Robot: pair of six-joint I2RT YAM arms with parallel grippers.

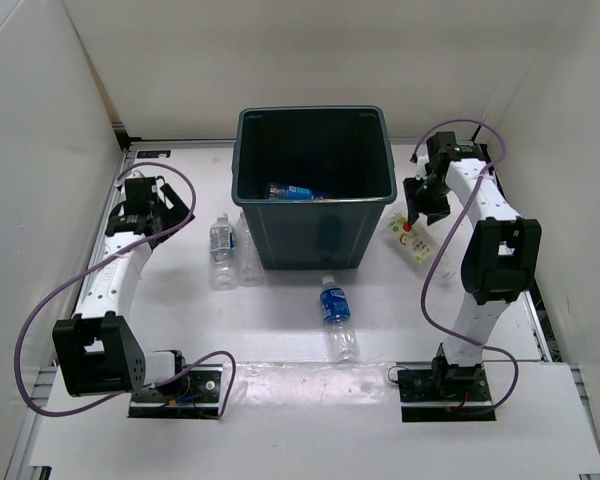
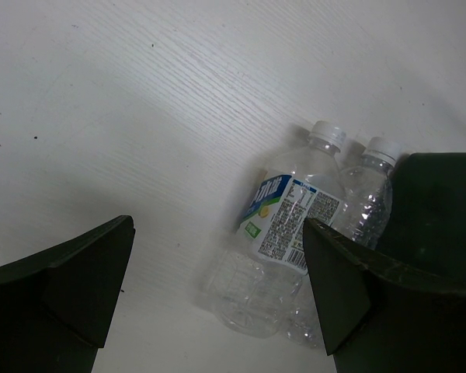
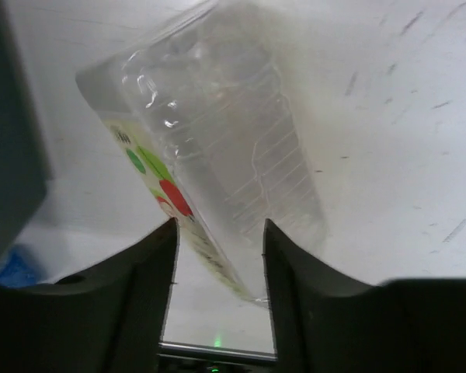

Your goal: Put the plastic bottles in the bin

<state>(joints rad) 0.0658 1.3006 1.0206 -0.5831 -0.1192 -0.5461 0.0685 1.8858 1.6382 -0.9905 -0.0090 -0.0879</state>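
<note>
Nearest, a blue-labelled bottle (image 1: 335,312) lies unattended on the table before the bin (image 1: 315,112). My left claw (image 2: 217,225) hangs wide open and empty over two white-capped bottles (image 2: 295,210) at the bin's side. My right claw (image 3: 219,233) stands narrowly parted astride the yellowish-labelled bottle (image 3: 217,116); grip unconfirmed. Recommend closing squarely on its body, then lifting clear of the rim before release.

Left claw (image 2: 217,225) spread wide, right claw (image 3: 217,225) narrower
</note>
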